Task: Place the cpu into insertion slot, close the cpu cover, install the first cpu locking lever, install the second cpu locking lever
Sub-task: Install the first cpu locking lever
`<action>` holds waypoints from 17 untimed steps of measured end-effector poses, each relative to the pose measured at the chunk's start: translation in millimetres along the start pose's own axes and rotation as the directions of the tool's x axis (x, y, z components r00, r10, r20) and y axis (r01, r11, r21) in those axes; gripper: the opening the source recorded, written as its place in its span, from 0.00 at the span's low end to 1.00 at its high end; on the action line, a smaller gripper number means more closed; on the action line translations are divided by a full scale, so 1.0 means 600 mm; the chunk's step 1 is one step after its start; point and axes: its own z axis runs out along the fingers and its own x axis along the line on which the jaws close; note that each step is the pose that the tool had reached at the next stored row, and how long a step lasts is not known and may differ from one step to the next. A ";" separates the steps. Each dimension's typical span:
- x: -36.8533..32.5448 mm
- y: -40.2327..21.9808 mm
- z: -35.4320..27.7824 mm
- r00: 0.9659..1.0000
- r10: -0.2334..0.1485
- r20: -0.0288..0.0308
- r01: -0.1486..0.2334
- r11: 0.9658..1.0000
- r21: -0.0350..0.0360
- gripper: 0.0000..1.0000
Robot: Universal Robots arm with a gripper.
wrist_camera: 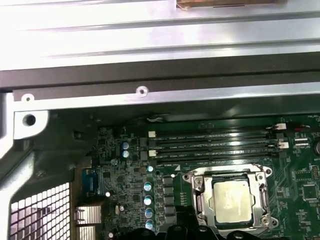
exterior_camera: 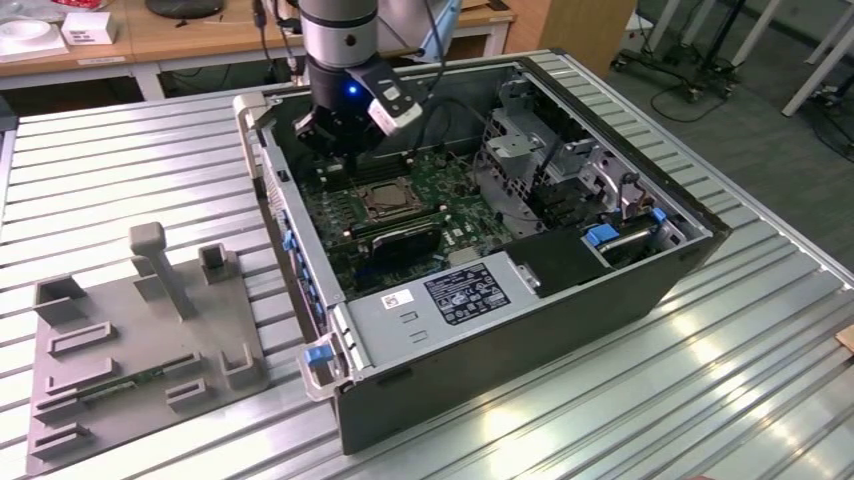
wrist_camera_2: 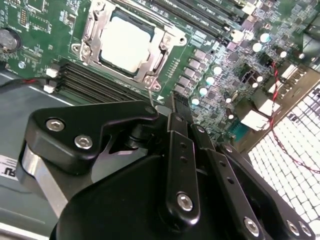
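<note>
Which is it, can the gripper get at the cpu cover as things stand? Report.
Likely yes. The gripper hangs over the board inside the open case, close beside the cpu cover, which lies around the cpu; nothing stands between them.

Pale beige cpu [wrist_camera_2: 126,44], silvery cpu cover [wrist_camera_2: 162,50], green circuit board [wrist_camera_2: 42,27], black gripper [wrist_camera_2: 165,111]

Shows an open computer case [exterior_camera: 534,340] on a slatted table [exterior_camera: 747,380], a fixture plate [exterior_camera: 134,365] beside it at the exterior view's left. Inside, on the motherboard [exterior_camera: 447,190]: cpu [wrist_camera: 231,200] in the insertion slot [wrist_camera_2: 146,27] under the cpu cover [wrist_camera: 201,197], memory slots [wrist_camera: 215,145] alongside, gripper [exterior_camera: 336,150] above, near the slot.
</note>
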 end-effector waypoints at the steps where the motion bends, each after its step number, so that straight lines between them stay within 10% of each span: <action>1: 0.004 0.000 0.000 1.000 0.000 0.001 0.000 1.000 0.000 0.10; 9: 0.015 -0.001 -0.001 1.000 0.001 0.000 -0.001 1.000 -0.021 0.10; 12: 0.016 -0.001 -0.001 1.000 0.004 -0.002 -0.004 0.998 -0.057 0.10; 17: 0.019 -0.001 -0.001 1.000 0.004 -0.002 -0.004 0.998 -0.060 0.10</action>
